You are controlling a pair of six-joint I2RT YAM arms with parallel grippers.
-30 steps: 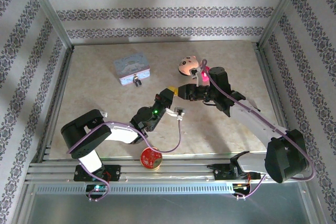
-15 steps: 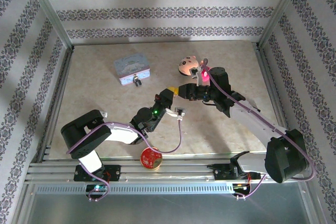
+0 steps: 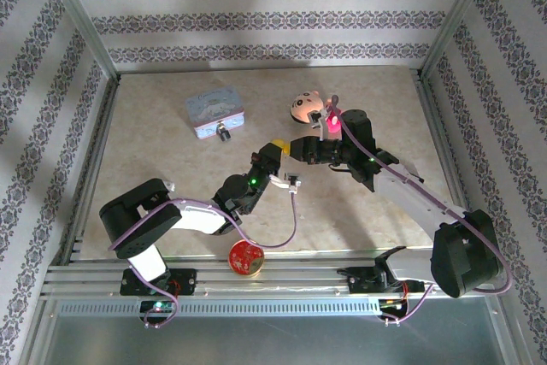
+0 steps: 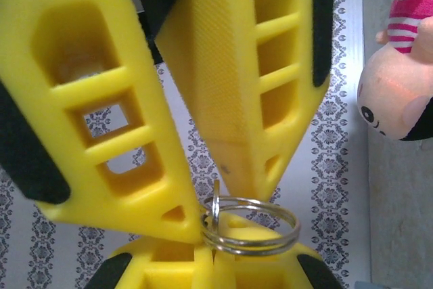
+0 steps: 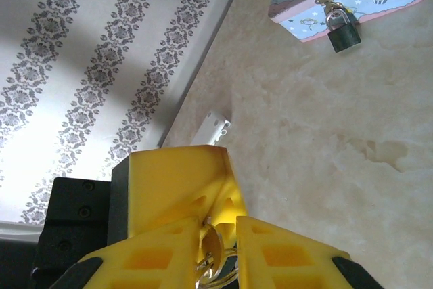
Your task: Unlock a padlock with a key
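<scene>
The key [image 4: 215, 197] stands edge-on out of my left gripper [image 4: 215, 252], which is shut on it; a double wire key ring [image 4: 291, 225] hangs round the key. My right gripper [image 5: 223, 252] faces the left one tip to tip, its fingers [image 4: 95, 120] on either side of the key [image 5: 212, 247] with a narrow gap still showing. The two grippers meet above mid-table [image 3: 275, 150] [image 3: 291, 149]. The padlock [image 3: 223, 133] [image 5: 342, 32], dark with a silvery shackle, hangs on the front clasp of the pale blue tin [image 3: 212, 108], well to the left of both grippers.
A pink pig plush [image 3: 303, 107] [image 4: 399, 65] lies just behind the right gripper. A round red tin [image 3: 245, 256] sits at the table's near edge by the left arm. A purple cable loops down from the left arm's white wrist camera mount. Patterned walls enclose the table.
The right gripper has edged slightly left, closer onto the left gripper's tips. The left arm, padlock and tins have stayed where they were.
</scene>
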